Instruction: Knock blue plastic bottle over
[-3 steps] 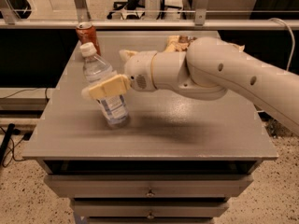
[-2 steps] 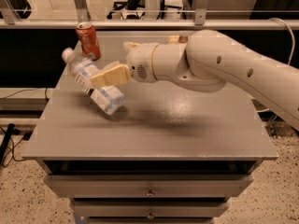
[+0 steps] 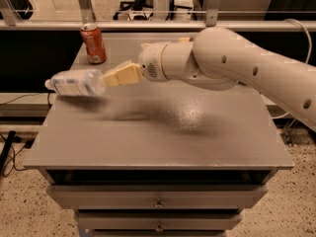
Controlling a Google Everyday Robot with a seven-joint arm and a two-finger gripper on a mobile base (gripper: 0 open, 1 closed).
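The blue plastic bottle point(image 3: 75, 83) lies on its side at the left edge of the grey table point(image 3: 168, 137). Its cap end points left, past the table's edge, and it looks smeared by motion. My gripper point(image 3: 110, 78) reaches in from the right on the white arm point(image 3: 222, 63). Its beige tip is right against the bottle's right end, low over the table top.
A red-orange soda can point(image 3: 93, 43) stands upright at the table's back left corner, behind the bottle. The table has drawers point(image 3: 158, 201) below its front edge. A rail point(image 3: 158, 24) runs behind the table. Cables point(image 3: 10, 152) lie on the floor at left.
The bottle went from standing to tilted to lying flat, pushed left towards the table's edge. My gripper moved slightly back.
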